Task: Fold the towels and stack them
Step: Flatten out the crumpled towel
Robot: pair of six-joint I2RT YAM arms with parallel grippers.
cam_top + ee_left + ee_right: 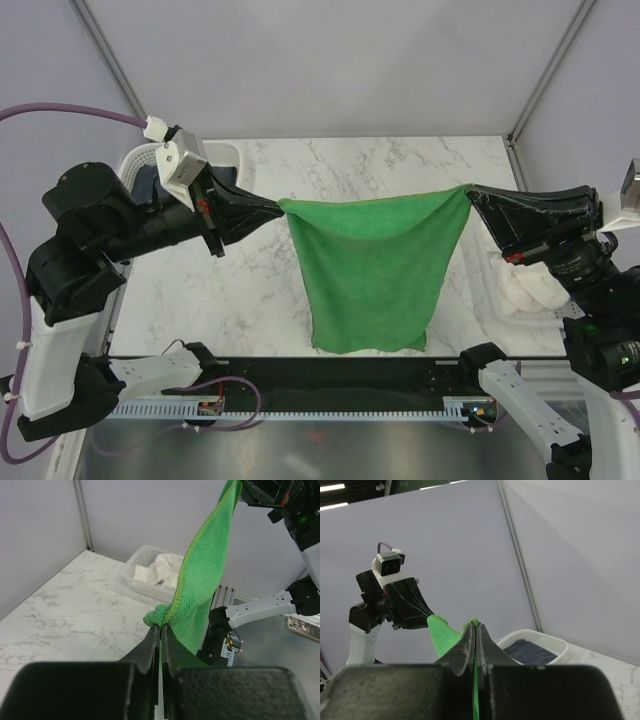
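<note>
- The bright green terry-cloth towel (370,270) hangs in the air over the middle of the white marble-patterned table (400,160). It is strung up by its two upper corners, the top edge sagging a little and the body draping toward 6 o'clock.
- The left gripper (278,207) is clamped tight on the corner at the 9 o'clock side, with a small bunch of cloth pinched at its tips.
- The right gripper (472,190) is closed on the opposite corner at the 3 o'clock side.
- The wide two-corner hold likely serves to spread the cloth flat and square, ready to be laid down for a first fold.
- Whether the bottom hem touches the table cannot be told from above.
- A white plastic mesh basket (562,652) at about 10 o'clock, behind the left arm, holds the dark navy blue cloth towel (532,652).
- A second white plastic mesh basket (145,587) at about 4 o'clock, beside the right arm, holds the white fluffy towel (162,565), which is crumpled.
- No folded stack shows yet, so the task looks to be at an early stage.
</note>
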